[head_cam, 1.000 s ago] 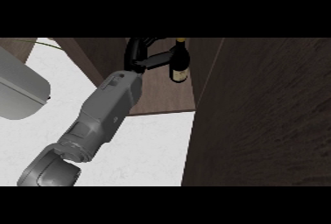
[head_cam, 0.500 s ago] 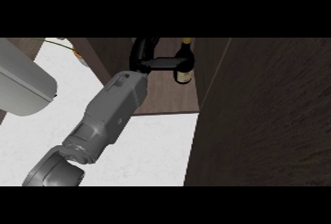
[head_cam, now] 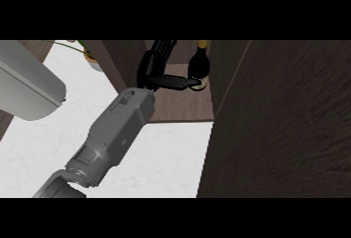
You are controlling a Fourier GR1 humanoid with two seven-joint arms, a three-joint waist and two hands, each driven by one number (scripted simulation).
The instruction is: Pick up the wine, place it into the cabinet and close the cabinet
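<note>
Fingers (head_cam: 177, 82) open at the wine (head_cam: 199, 60), bottle already in the cabinet (head_cam: 182, 106)

Right hand (head_cam: 155, 69) is up at 12 o'clock, open, just its thumb across the front of the dark bottle's lower body. The bottle stands upright, yellowish top toward the frame's top, over the brown shelf board. The base sits on the shelf. I'd call the pick done and the placing too. What's left: back the arm out, then swing the cabinet door (head_cam: 288, 121), that big dark panel from 1 to 5 o'clock, shut. Pale counter (head_cam: 158, 158) shows at 7 o'clock. Grey left forearm (head_cam: 27, 88) sits at 9 o'clock, its hand out of view.
</note>
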